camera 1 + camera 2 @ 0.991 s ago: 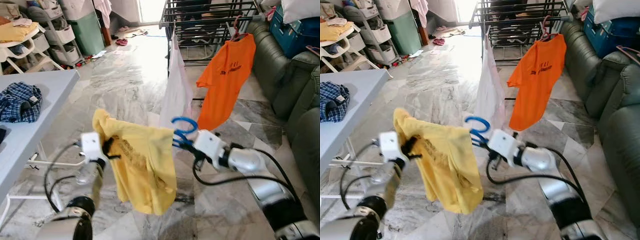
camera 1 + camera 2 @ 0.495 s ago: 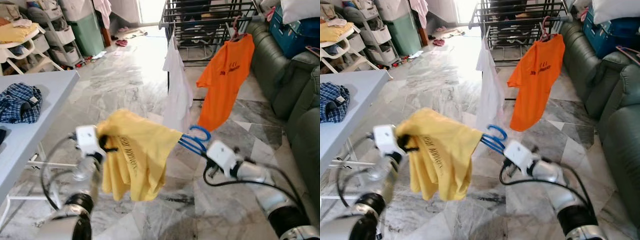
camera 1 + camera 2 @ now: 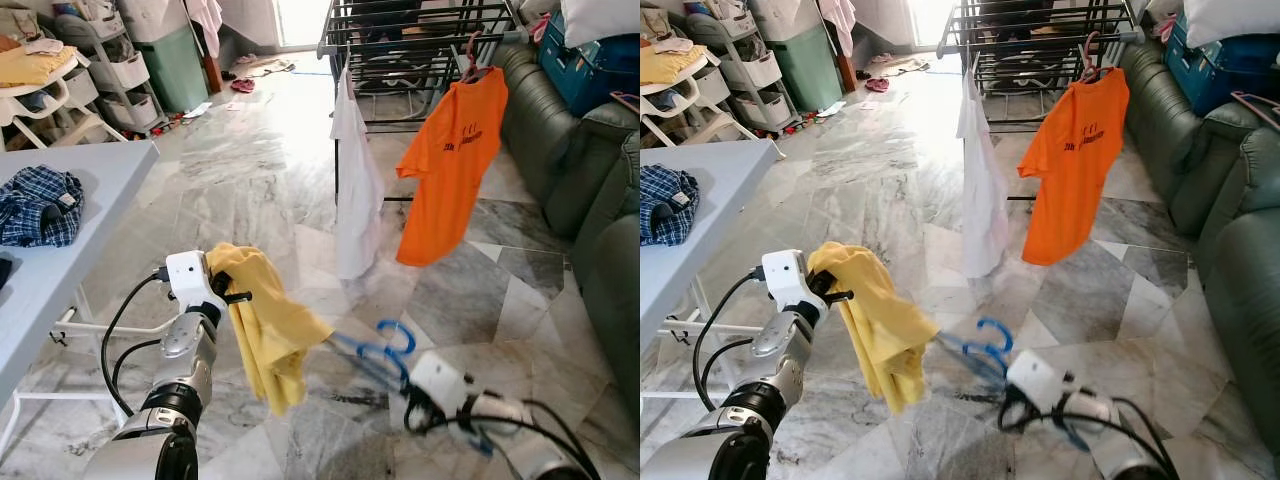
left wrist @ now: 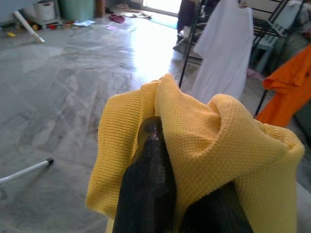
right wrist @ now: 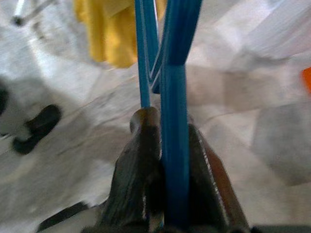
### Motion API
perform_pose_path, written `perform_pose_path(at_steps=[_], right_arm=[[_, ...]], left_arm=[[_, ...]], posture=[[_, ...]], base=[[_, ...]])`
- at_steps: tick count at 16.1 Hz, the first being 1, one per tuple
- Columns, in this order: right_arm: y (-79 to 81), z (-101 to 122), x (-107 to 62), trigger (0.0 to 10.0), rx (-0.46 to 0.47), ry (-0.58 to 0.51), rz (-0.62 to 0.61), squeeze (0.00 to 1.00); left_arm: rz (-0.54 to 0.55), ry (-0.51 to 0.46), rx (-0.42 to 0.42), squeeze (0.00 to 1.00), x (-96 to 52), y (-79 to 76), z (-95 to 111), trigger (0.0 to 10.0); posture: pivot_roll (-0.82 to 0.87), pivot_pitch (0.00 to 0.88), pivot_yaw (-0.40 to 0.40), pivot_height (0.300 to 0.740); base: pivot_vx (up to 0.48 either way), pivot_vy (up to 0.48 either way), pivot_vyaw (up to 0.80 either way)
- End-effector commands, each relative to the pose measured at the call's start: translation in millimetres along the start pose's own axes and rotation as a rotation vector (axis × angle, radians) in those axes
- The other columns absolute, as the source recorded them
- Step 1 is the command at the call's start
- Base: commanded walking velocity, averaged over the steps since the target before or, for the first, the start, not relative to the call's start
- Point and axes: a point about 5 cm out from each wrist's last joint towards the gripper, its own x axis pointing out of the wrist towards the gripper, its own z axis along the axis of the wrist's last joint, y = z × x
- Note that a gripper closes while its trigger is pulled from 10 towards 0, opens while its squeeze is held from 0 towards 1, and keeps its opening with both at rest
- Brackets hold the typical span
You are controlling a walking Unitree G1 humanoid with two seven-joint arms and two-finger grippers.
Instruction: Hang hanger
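Observation:
A yellow shirt (image 3: pixel 268 328) hangs bunched from my left gripper (image 3: pixel 224 291), which is shut on its upper fold; in the left wrist view the cloth (image 4: pixel 214 141) wraps over the black fingers (image 4: pixel 149 179). My right gripper (image 3: pixel 408 372), low and blurred near the floor, is shut on a blue hanger (image 3: pixel 378 350), whose far end reaches the shirt's lower edge. The right wrist view has the hanger's blue bars (image 5: pixel 175 92) clamped between the fingers (image 5: pixel 141 160). A black drying rack (image 3: pixel 420 40) stands ahead with an orange shirt (image 3: pixel 450 165) and a white garment (image 3: pixel 352 190) hanging on it.
A grey table (image 3: pixel 100 190) with a plaid cloth (image 3: pixel 40 205) stands at my left. A dark green sofa (image 3: pixel 600 180) runs along the right. Shelving and a green bin (image 3: pixel 185 60) stand at the far left, across open marble floor.
My right gripper has dropped low toward the floor with the blue hanger. The yellow shirt, stretched between both grippers before, now droops bunched from the left gripper.

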Motion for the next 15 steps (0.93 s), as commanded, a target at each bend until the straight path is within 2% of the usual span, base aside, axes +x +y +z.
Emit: perform_pose_path(at_steps=[1, 3, 5, 8, 9, 10, 11, 12, 13, 15], right_arm=[[13.5, -20.7, -2.3, 0.0, 0.043, 0.073, 0.070, 0.00], [19.9, -39.6, -7.3, 0.0, 0.128, 0.120, 0.071, 0.00], [25.6, -55.2, -12.2, 0.0, 0.169, 0.165, 0.050, 0.00], [36.5, -67.4, -12.5, 0.0, 0.224, 0.203, 0.035, 0.00], [37.6, -72.0, -12.7, 0.0, 0.232, 0.223, -0.013, 0.00], [36.7, -76.2, -12.7, 0.0, 0.284, 0.237, -0.101, 0.00], [31.8, -75.2, -11.9, 0.0, 0.353, 0.219, -0.197, 0.00], [21.9, -73.5, -12.5, 0.0, 0.420, 0.205, -0.346, 0.00], [13.2, -68.5, -12.8, 0.0, 0.438, 0.171, -0.461, 0.00], [8.5, -58.2, -9.1, 0.0, 0.507, 0.092, -0.536, 0.00]], left_arm=[[0.034, -0.051, 0.004, 0.00, 5.2, 9.9, 18.6, 0.0], [0.063, -0.051, 0.013, 0.00, 4.8, 17.9, 21.3, 0.0], [0.082, -0.056, 0.014, 0.00, 5.5, 24.3, 26.0, 0.0], [0.121, -0.042, 0.037, 0.00, 3.6, 32.3, 25.4, 0.0], [0.137, -0.008, 0.062, 0.00, 0.0, 37.6, 18.2, 0.0], [0.156, 0.039, 0.100, 0.00, -5.8, 43.4, 7.3, 0.0], [0.174, 0.084, 0.117, 0.00, -11.1, 47.2, -3.1, 0.0], [0.198, 0.146, 0.116, 0.00, -19.4, 51.9, -18.4, 0.0], [0.200, 0.202, 0.124, 0.00, -28.0, 53.6, -33.4, 0.0], [0.181, 0.248, 0.136, 0.00, -36.6, 52.5, -47.9, 0.0]], posture=[[-0.23, 0.000, 0.136, 0.740], [-0.23, 0.000, 0.139, 0.740], [-0.23, 0.000, 0.144, 0.740], [-0.23, 0.000, 0.146, 0.740], [-0.23, 0.000, 0.145, 0.740], [-0.23, 0.000, 0.143, 0.740], [-0.23, 0.000, 0.140, 0.740], [-0.23, 0.000, 0.136, 0.740], [-0.22, 0.000, 0.133, 0.740], [-0.22, 0.000, 0.129, 0.740]], base=[[0.000, 0.000, 0.00], [0.000, 0.000, 0.00], [0.000, 0.000, 0.00], [0.000, 0.000, 0.00], [0.000, 0.000, 0.00], [0.000, 0.000, 0.00], [0.000, 0.000, 0.00], [0.000, 0.000, 0.00], [0.000, 0.000, 0.00], [0.000, 0.000, 0.00]])
